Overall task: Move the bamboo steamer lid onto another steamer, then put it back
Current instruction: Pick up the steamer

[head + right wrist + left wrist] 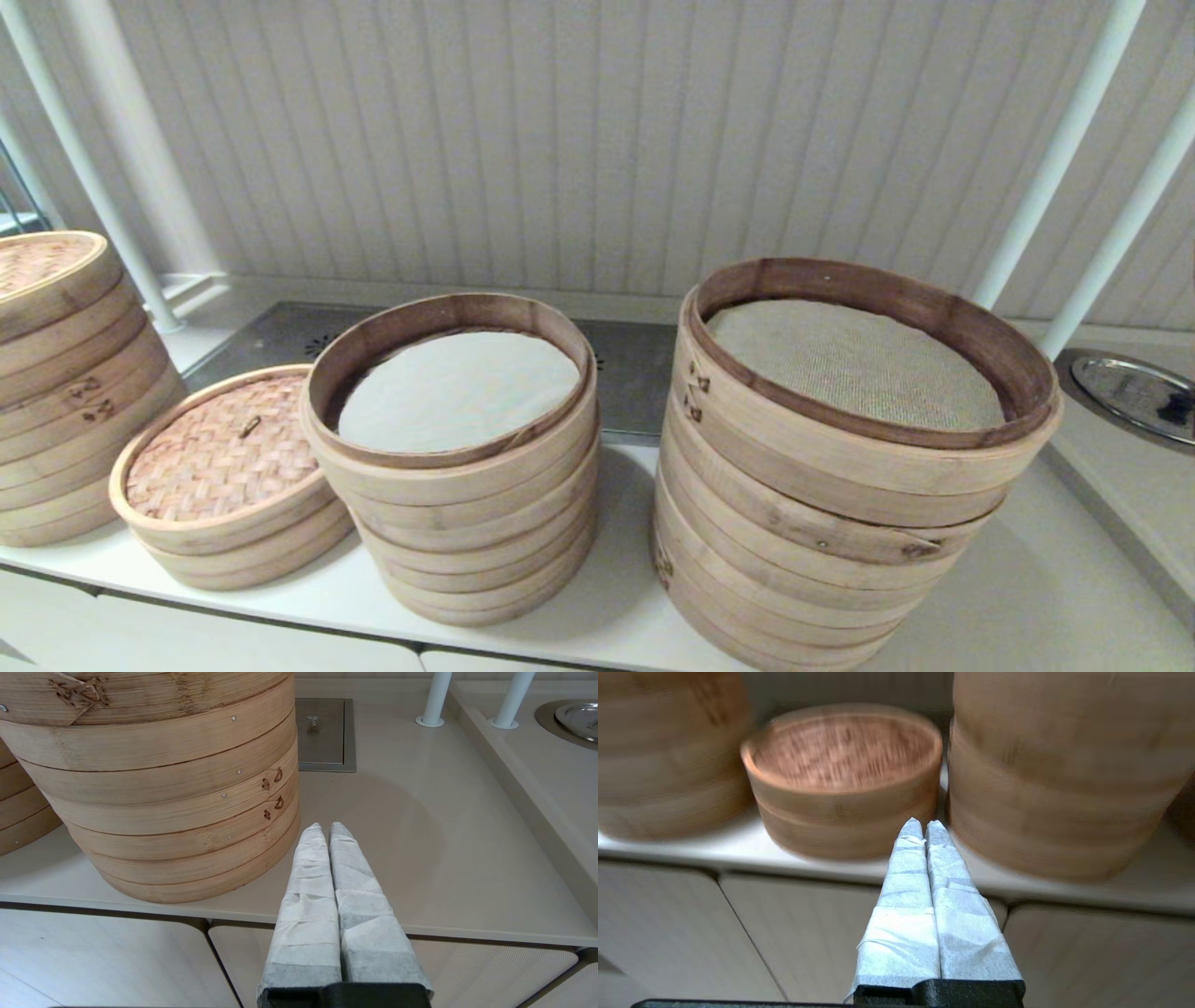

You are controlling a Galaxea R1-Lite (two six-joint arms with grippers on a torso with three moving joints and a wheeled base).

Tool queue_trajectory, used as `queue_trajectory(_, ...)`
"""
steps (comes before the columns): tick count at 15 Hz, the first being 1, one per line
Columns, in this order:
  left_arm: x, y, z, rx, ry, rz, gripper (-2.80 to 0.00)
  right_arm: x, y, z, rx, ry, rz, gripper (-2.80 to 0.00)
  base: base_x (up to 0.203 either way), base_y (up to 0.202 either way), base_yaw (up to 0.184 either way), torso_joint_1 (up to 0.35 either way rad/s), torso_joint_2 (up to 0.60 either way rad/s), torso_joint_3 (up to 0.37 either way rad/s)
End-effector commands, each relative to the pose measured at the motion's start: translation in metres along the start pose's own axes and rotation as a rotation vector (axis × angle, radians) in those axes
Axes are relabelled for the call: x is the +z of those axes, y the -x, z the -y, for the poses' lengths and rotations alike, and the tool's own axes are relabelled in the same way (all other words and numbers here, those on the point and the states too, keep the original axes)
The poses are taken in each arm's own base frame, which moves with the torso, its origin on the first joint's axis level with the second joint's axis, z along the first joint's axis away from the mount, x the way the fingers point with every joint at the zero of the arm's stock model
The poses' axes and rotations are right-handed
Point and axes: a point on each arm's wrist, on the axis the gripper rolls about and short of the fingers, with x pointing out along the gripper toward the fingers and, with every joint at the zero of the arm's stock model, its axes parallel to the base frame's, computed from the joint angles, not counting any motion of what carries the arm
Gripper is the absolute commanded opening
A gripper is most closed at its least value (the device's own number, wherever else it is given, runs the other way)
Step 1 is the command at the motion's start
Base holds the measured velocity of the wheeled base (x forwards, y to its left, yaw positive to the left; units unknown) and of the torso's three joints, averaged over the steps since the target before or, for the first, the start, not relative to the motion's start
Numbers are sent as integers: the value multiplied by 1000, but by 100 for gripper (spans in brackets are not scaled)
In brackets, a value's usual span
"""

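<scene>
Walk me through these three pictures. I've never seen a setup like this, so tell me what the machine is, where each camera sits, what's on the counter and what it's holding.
This is a two-armed robot facing a white counter. The wide picture comes from a camera on its head. The other two come from cameras on its wrists, looking along each end effector's paper-wrapped fingers.

On the counter stand bamboo steamers. The bamboo steamer lid, woven and reddish-brown, sits on a low steamer. Beside it is another steamer with a white liner, then a wider stack with a mesh liner. A lidded stack is at the far left.

Nothing is held. The left end effector and right end effector are both shut, low at the counter's front edge.
</scene>
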Motion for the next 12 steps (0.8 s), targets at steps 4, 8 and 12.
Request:
queue_trajectory(4, 69, 15, -2, 27, 2, 40, -280, 0, 0, 0, 1, 0, 1, -280, 0, 0, 0, 0, 0, 0)
queue_trajectory(8, 121, -24, -5, 97, 12, -111, -280, 0, 0, 0, 1, 0, -1, -280, 0, 0, 0, 0, 0, 0)
queue_trajectory(12, 151, -90, -8, 222, 14, -287, -280, 0, 0, 0, 1, 0, 1, -280, 0, 0, 0, 0, 0, 0)
